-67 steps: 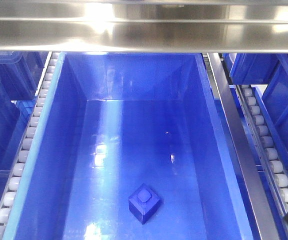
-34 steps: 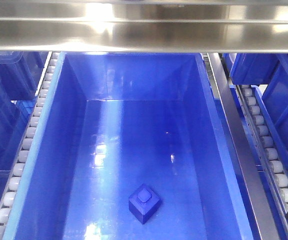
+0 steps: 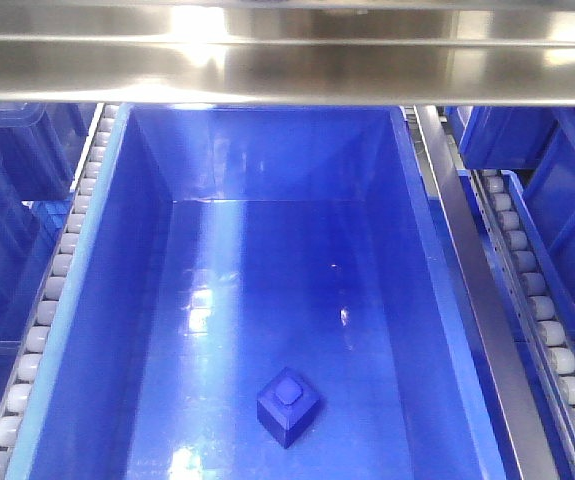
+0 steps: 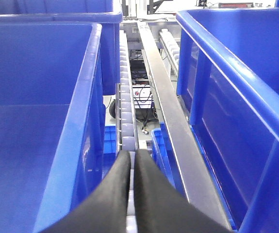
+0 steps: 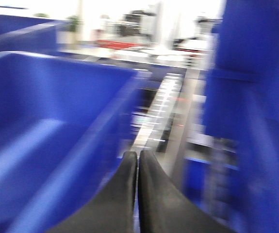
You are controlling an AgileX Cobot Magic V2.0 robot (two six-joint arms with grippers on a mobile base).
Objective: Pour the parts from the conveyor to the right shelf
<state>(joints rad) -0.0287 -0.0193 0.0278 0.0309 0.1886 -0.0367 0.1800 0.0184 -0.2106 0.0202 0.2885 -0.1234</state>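
Note:
A small deep-blue block with a round stud, the part [image 3: 288, 404], lies on the floor of a large blue bin [image 3: 142, 300] in the middle. The conveyor rollers are in view. No gripper shows in the front view. In the left wrist view my left gripper [image 4: 132, 156] is shut with nothing in it, above a white roller rail [image 4: 127, 107] between two blue bins. In the blurred right wrist view my right gripper [image 5: 138, 156] is shut and empty, beside a blue bin [image 5: 52, 107].
A steel crossbar [image 3: 287, 65] runs across the top of the front view. White roller rails [image 3: 52, 300] and steel beams [image 4: 166, 111] flank the bin. More blue bins [image 3: 567, 200] stand to the left and right. Cables and equipment [image 4: 141, 94] show below the rack.
The dark tip of the right gripper at the lower right edge of the front view has dropped out of the frame. The block and the bin have not moved.

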